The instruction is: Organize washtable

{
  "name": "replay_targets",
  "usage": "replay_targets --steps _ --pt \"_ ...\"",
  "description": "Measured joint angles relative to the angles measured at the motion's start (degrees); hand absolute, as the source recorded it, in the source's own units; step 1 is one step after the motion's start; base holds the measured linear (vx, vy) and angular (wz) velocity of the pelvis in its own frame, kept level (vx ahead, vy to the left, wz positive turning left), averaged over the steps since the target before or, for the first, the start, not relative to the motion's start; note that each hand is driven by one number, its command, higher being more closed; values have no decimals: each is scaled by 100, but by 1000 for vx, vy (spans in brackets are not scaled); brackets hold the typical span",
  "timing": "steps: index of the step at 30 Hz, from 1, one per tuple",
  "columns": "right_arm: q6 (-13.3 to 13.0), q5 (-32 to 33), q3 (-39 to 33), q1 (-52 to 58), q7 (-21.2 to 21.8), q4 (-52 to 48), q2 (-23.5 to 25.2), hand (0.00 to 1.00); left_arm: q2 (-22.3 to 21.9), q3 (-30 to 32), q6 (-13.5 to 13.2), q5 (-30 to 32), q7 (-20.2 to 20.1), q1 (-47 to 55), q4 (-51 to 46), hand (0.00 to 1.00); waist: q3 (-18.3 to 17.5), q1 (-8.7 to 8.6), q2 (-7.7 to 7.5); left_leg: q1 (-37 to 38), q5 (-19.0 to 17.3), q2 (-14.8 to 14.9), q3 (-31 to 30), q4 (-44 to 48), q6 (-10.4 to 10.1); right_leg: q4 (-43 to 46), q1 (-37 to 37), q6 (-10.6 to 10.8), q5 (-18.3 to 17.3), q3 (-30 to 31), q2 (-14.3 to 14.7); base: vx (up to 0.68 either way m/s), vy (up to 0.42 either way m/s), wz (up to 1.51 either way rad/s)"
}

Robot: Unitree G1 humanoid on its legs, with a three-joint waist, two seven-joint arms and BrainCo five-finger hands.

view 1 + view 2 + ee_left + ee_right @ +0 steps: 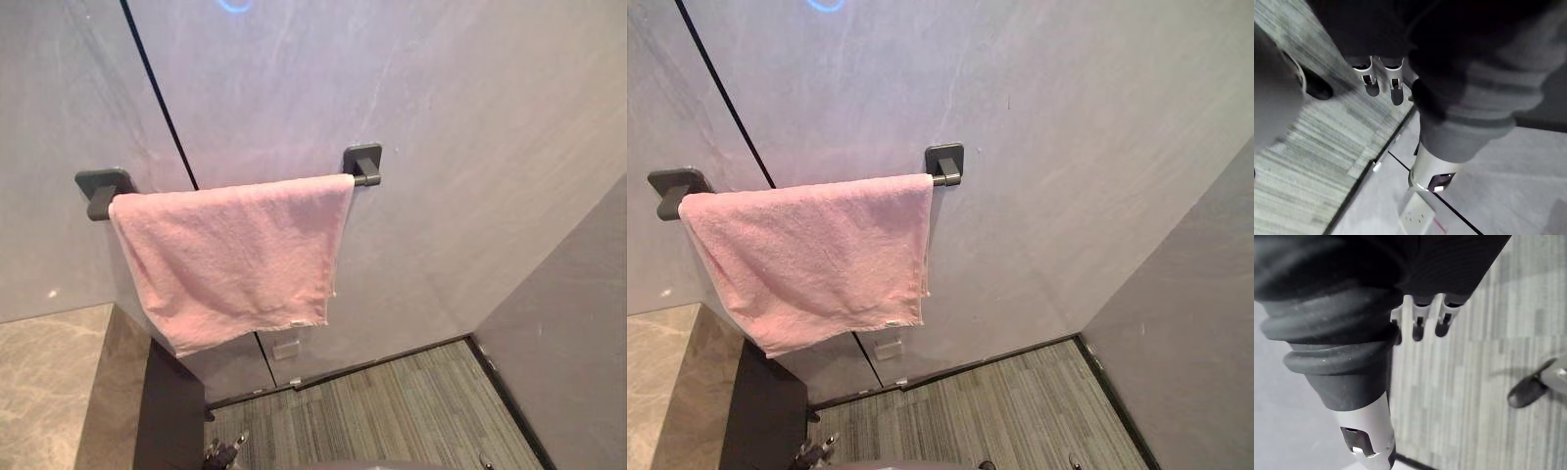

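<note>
A pink towel point(230, 257) hangs folded over a dark wall bar between two brackets point(363, 164), its lower edge slanting down to the left. The stone washtable top point(49, 382) shows at the lower left, with its dark side panel point(171, 416) beside it. My left hand point(1395, 85) hangs low by the floor, fingers straight and holding nothing; its fingertips point(223, 452) show below the towel. My right hand point(1418, 325) also hangs over the carpet, fingers straight and holding nothing.
Grey stone wall panels stand behind the towel, with a dark seam point(162, 98) running down. A white wall socket point(286, 349) sits low under the towel. Striped grey carpet point(392, 411) covers the floor, and a second wall point(568, 333) closes the right side.
</note>
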Motion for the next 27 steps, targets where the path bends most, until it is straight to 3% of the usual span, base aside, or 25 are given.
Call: replay_targets --steps 5,10,13,14,15,16,17,18,19,20,21,22,23,24,25,27 --pt "227 -48 6 -142 258 259 -13 0 -39 467 73 333 226 103 115 0 2 6 63 -4 -10 -6 -22 -2 -4 3 5 13 -11 -13 -3 16 9 1" --pt "467 -522 592 -348 764 443 -46 0 -44 497 110 409 215 70 115 0 77 21 -50 -114 -9 -4 -14 51 -2 141 -167 7 -27 -1 -33 -42 -5 -1" --pt "470 -806 1013 -587 896 421 -108 0 58 258 98 482 219 -259 80 0 258 35 -180 -667 -68 69 26 412 82 1067 -971 72 -217 159 -167 -115 -23 -14" --pt "475 -854 1134 -634 906 409 -163 0 100 265 114 684 227 -385 110 0 279 98 -142 -891 -81 252 56 467 122 1294 -1271 264 -140 400 -90 -117 -66 -22" --pt "491 -927 1239 -657 910 315 -219 0 97 247 114 895 230 -534 109 0 404 158 -102 -1052 -45 413 76 630 70 2896 -1800 -11 -650 560 -219 -93 -79 -14" --pt "485 -961 1282 -635 919 307 -225 0 102 202 118 981 231 -582 107 0 431 150 -132 -1056 -36 449 29 733 57 3624 -1935 8 -806 635 -346 57 -121 11" --pt "478 -1061 1419 -580 935 367 -217 0 190 134 118 1201 223 -595 53 0 439 158 -293 -1111 -33 484 -97 916 52 4563 -1957 119 -793 900 -627 74 -206 42" --pt "482 -1135 1568 -548 993 468 -184 0 310 84 119 1291 219 -609 33 0 418 154 -486 -1248 -33 472 -128 1187 53 4766 -1749 208 -720 1160 -852 76 -316 42" --pt "490 -1242 1629 -573 1008 504 -191 0 335 100 121 1293 213 -631 40 0 437 167 -537 -1320 -33 494 -148 1350 52 4660 -1603 411 -850 1232 -837 19 -297 34" --pt "492 -1287 1646 -599 1016 505 -228 0 314 111 124 1293 213 -637 56 0 406 172 -568 -1373 -23 526 -175 1452 37 4643 -1552 432 -871 1182 -789 -18 -263 22" --pt "496 -1394 1660 -650 1025 530 -255 0 232 223 179 1262 194 -629 102 0 421 179 -390 -1385 36 657 -225 1542 -21 4517 -1404 437 -874 1172 -627 -29 -254 32" --pt "492 -1498 1691 -699 1022 645 -401 0 144 260 219 1186 177 -587 166 0 364 185 -252 -1368 238 782 -276 1421 -95 4278 -1116 548 -1157 1326 -484 -39 -269 31" --pt "492 -1507 1707 -715 1021 684 -404 0 151 257 218 1168 165 -583 161 0 369 185 -262 -1371 276 761 -275 1413 -126 4255 -1088 520 -1255 1366 -496 -29 -257 41" --pt "489 -1514 1870 -817 1023 854 -405 0 230 198 198 969 105 -560 175 0 334 183 -369 -1407 294 677 -288 1451 -139 4009 -947 484 -1764 1472 -519 -33 -285 36" --pt "499 -1516 1956 -900 1043 1025 -404 0 293 102 197 750 86 -573 256 0 292 202 -407 -1553 336 703 -323 1575 -214 3357 -635 459 -2057 1437 -420 -49 -363 29" --pt "477 -1524 2139 -1100 1095 1112 -445 0 284 26 188 436 91 -574 286 0 318 348 -242 -1909 401 987 -374 1984 -329 2425 -254 429 -2052 1359 -97 -88 -342 -4"
